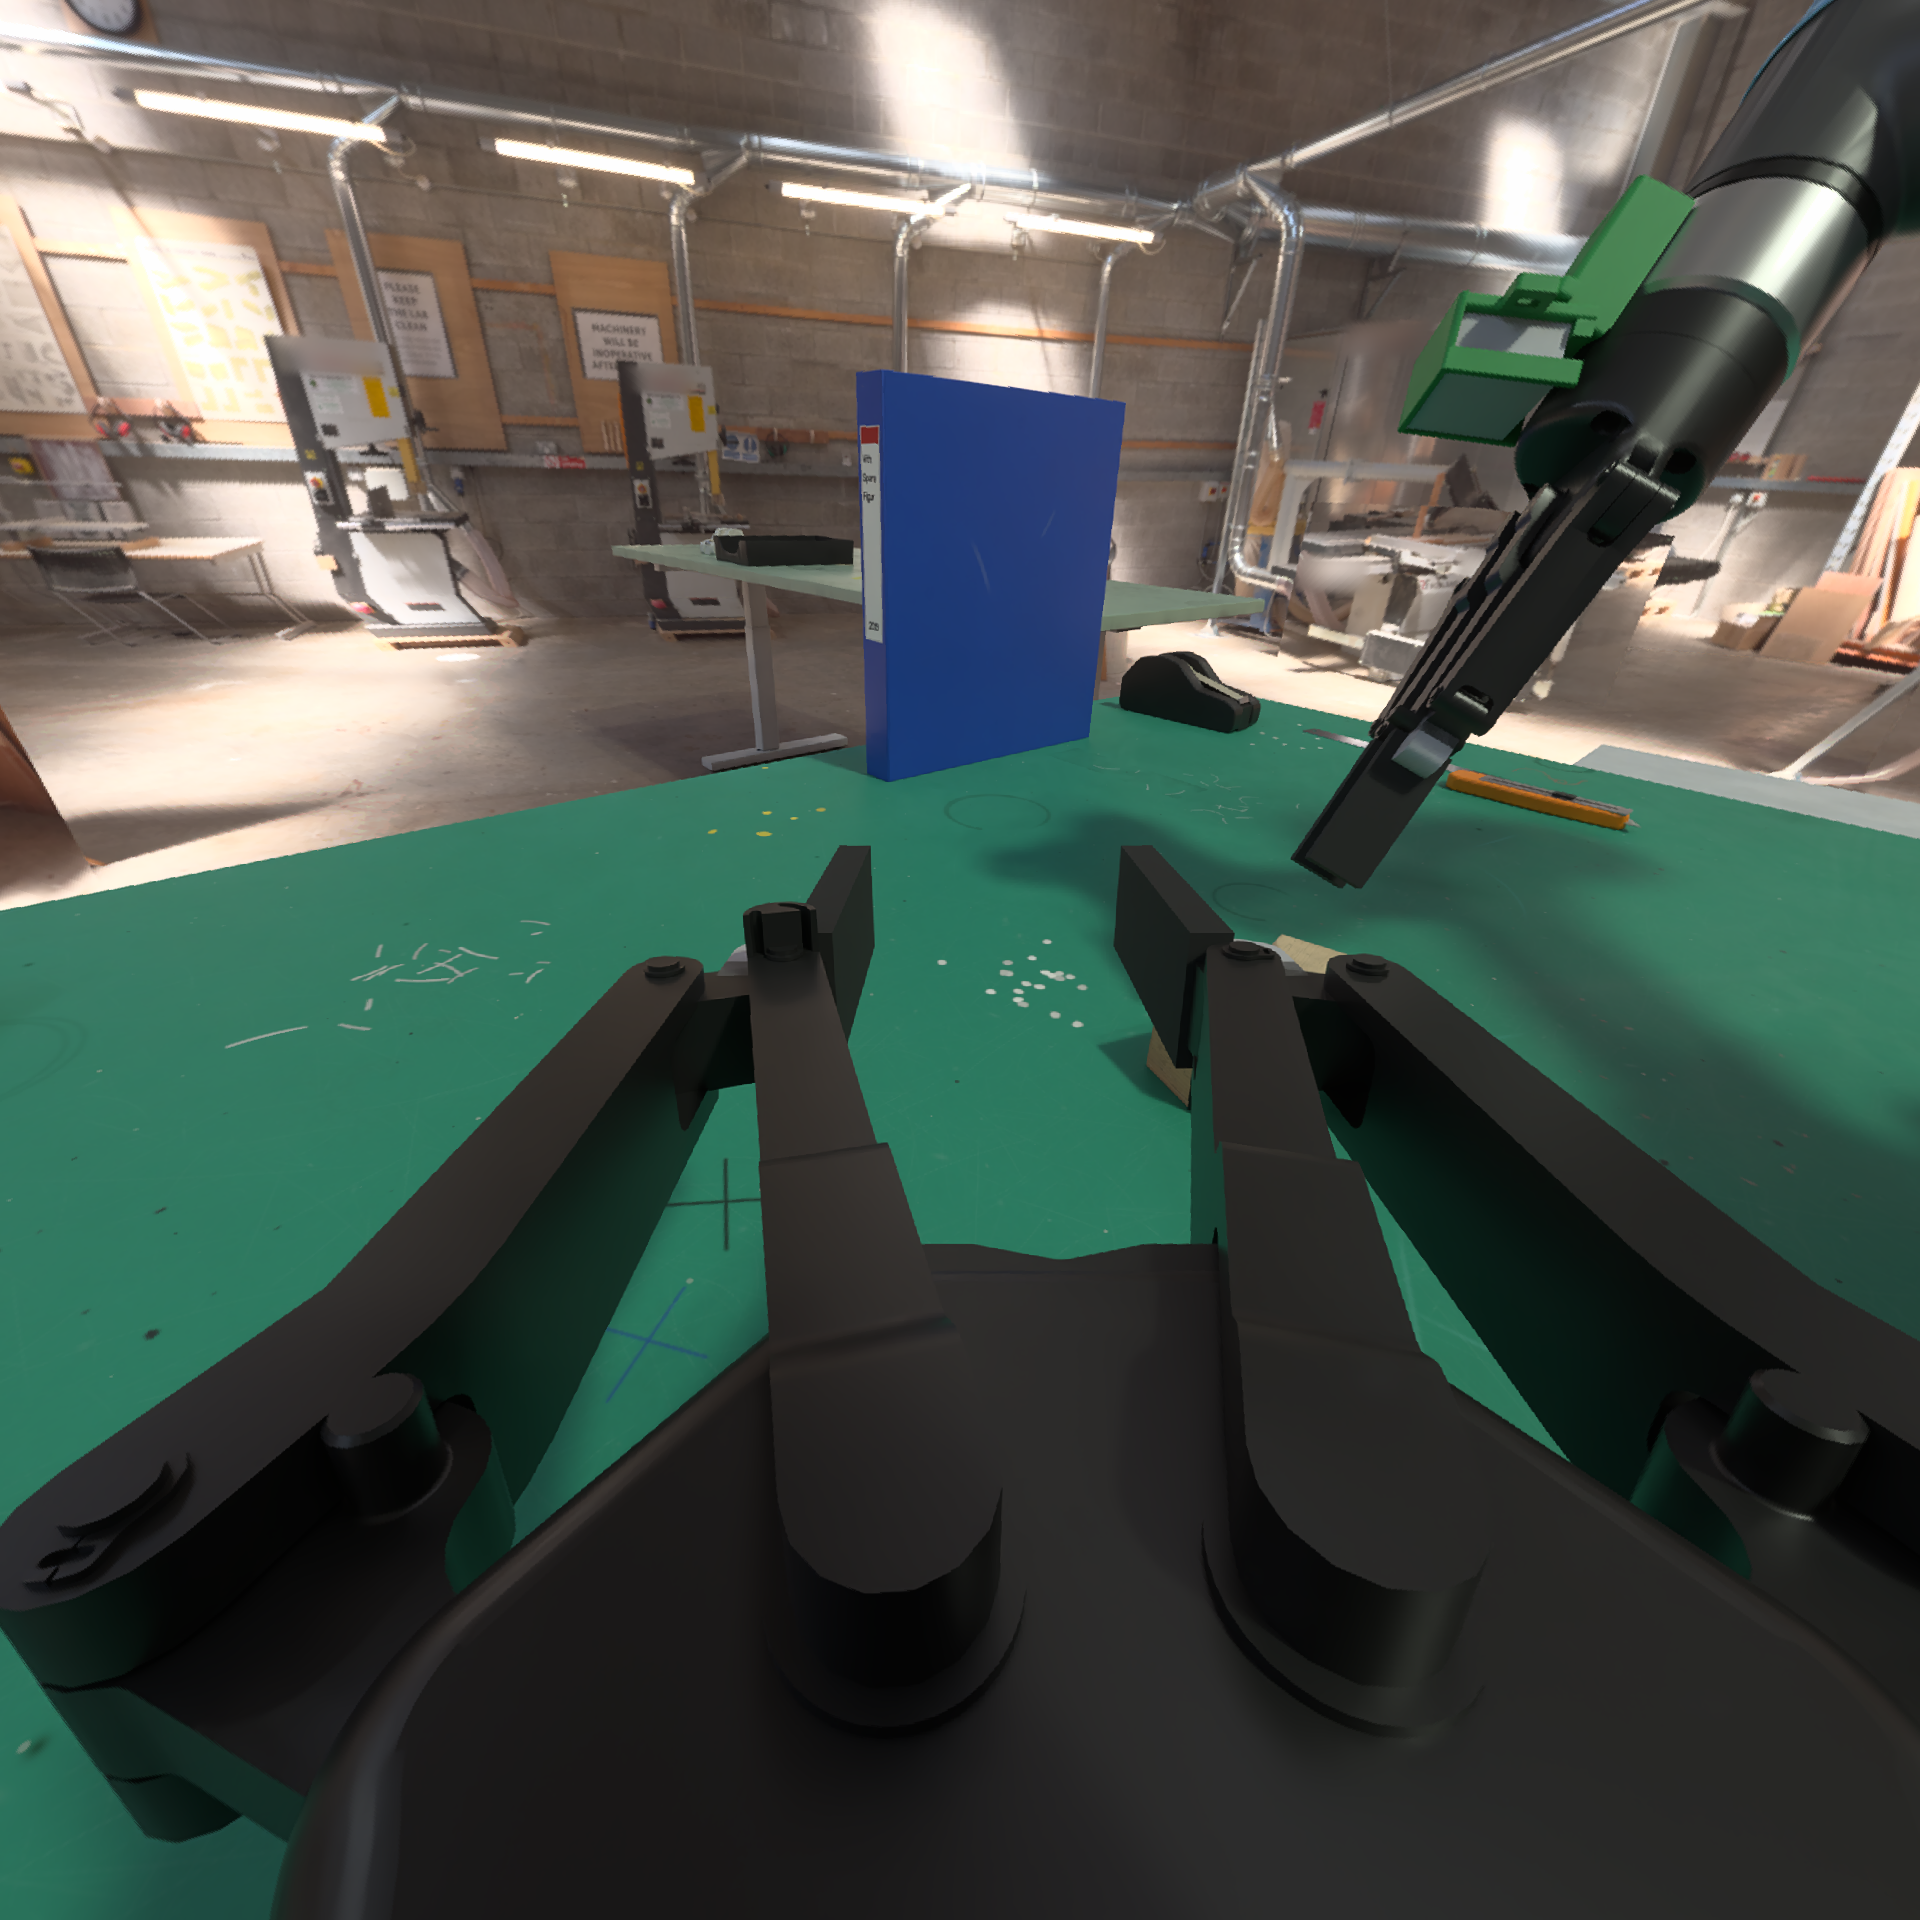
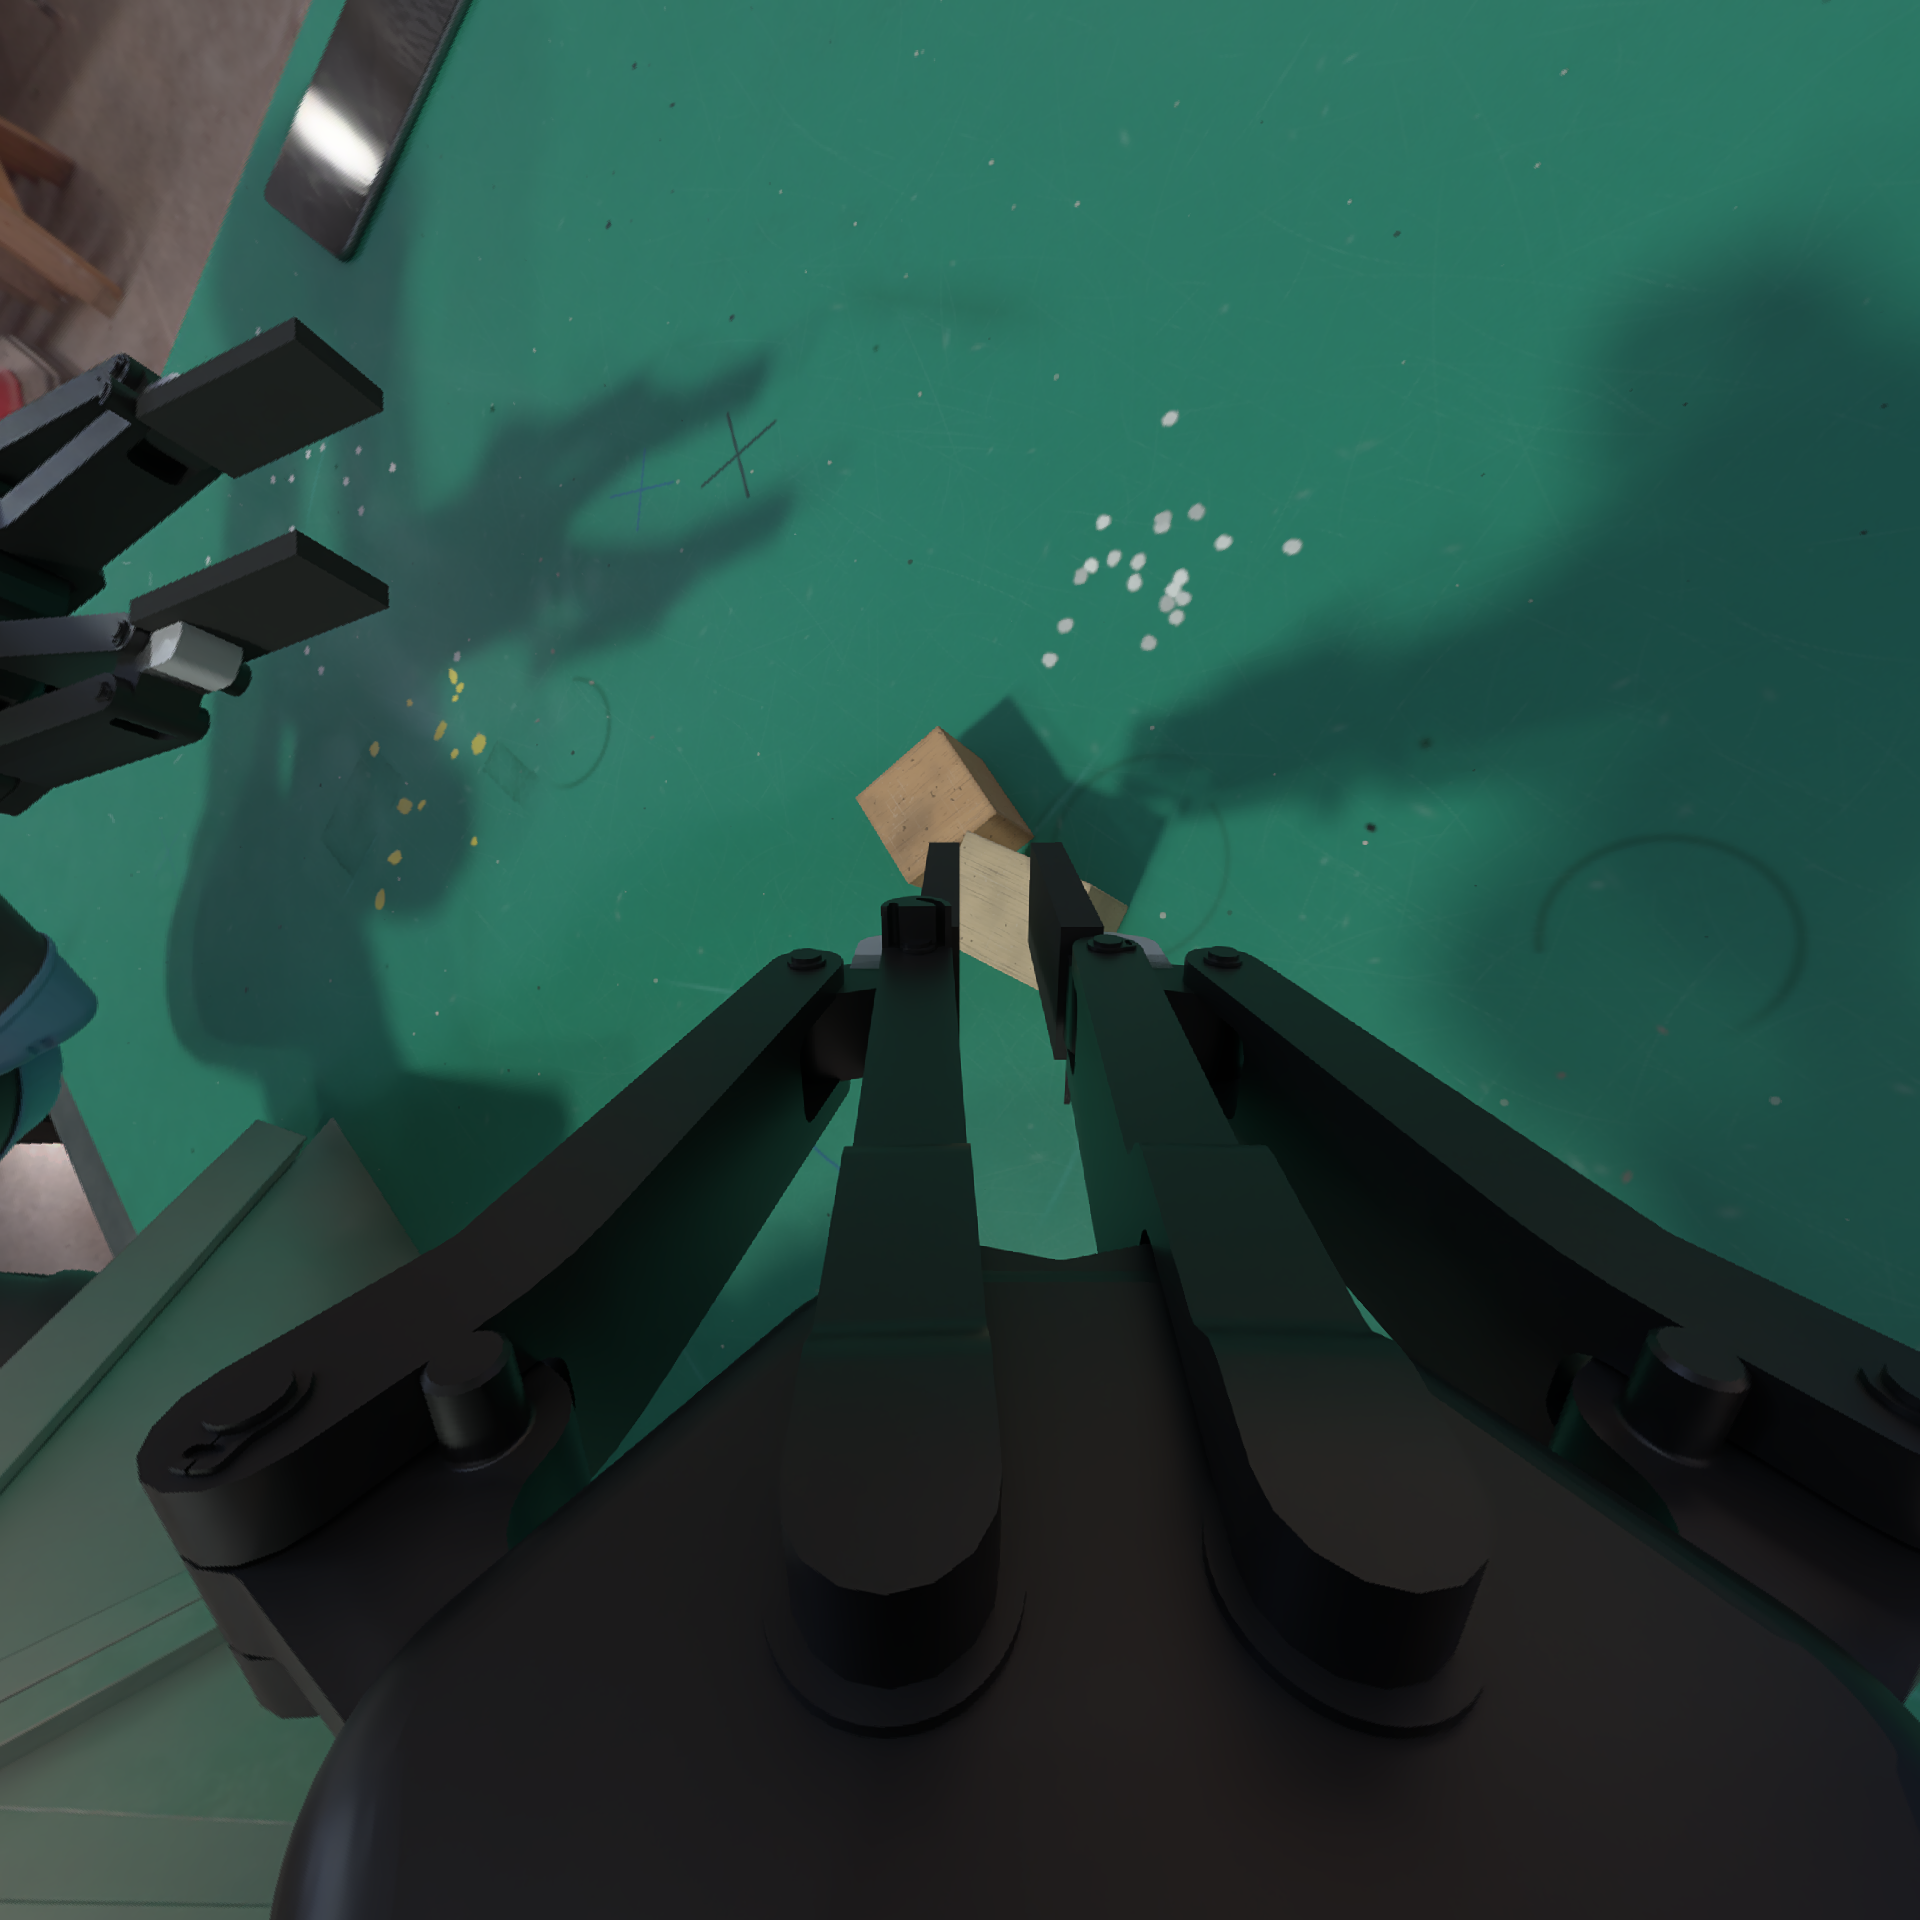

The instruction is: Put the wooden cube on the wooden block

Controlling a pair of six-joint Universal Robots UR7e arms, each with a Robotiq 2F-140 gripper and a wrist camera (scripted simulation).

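Observation:
My right gripper (image 2: 994,883) is empty and partly open above a pale wooden cube (image 2: 992,904) on the green table (image 2: 1351,312). A tan wooden block (image 2: 935,795) lies on the table just beyond the cube; I cannot tell whether they touch. In the left wrist view my left gripper (image 1: 997,914) is open and empty, low over the table (image 1: 416,1091). The block (image 1: 1169,1070) and the cube show only as slivers behind its right finger. The right gripper (image 1: 1340,847) hangs to the right. The left gripper (image 2: 260,499) also shows at the left edge of the right wrist view.
A blue binder (image 1: 987,571) stands upright at the table's far edge, with a black tape dispenser (image 1: 1190,691) beside it. An orange utility knife (image 1: 1538,800) lies at the far right. A dark metal strip (image 2: 358,114) lies near one table edge. A grey panel (image 2: 156,1403) lies at the lower left.

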